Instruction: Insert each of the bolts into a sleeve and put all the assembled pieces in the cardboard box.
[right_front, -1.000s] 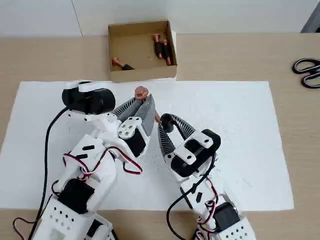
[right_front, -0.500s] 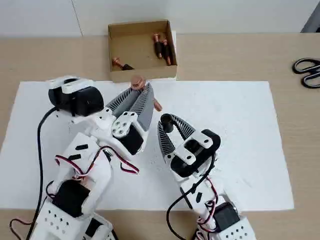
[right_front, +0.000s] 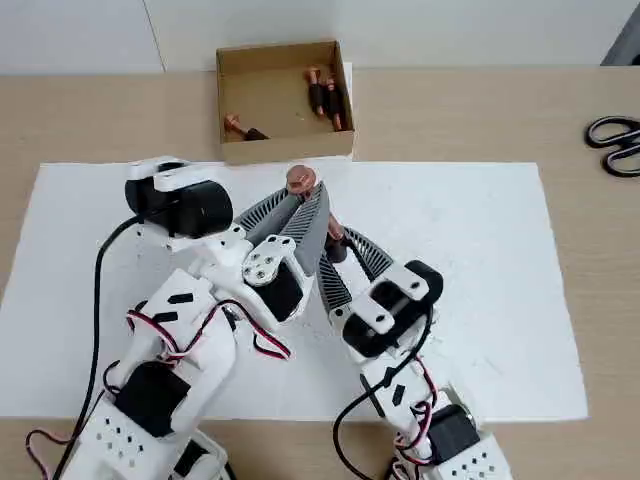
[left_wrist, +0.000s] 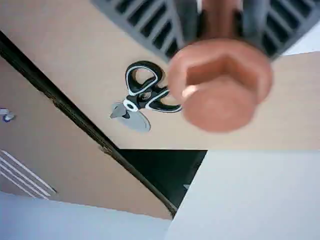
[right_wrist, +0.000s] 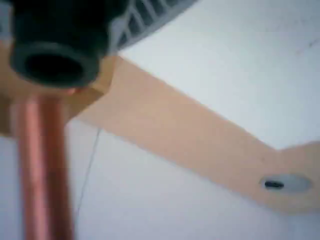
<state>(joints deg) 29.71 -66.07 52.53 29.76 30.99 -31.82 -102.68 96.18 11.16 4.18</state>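
Left gripper (right_front: 303, 197), jaws clamped on the bolt (right_front: 301, 180), swung back toward the right gripper (right_front: 339, 244), which pinches the black sleeve (right_front: 336, 253) over the paper (right_front: 470, 250); the shank tip looks to be at the bore, so align the axes and push slowly.

4 copper-coloured metal bolts (right_front: 302, 181); 4 black cylindrical sleeves (right_wrist: 52, 62). 1 plain brown cardboard box (right_front: 270, 85); 1 white paper sheet (right_front: 480, 260).

Tabletop robotics workspace. You work at a light wooden table (right_front: 100, 110) against a white wall (right_front: 400, 30); a white paper sheet (right_front: 480, 260) lies on it, with a cardboard box (right_front: 285, 150) at the sheet's far edge and scissors (right_front: 615, 145) off its right.
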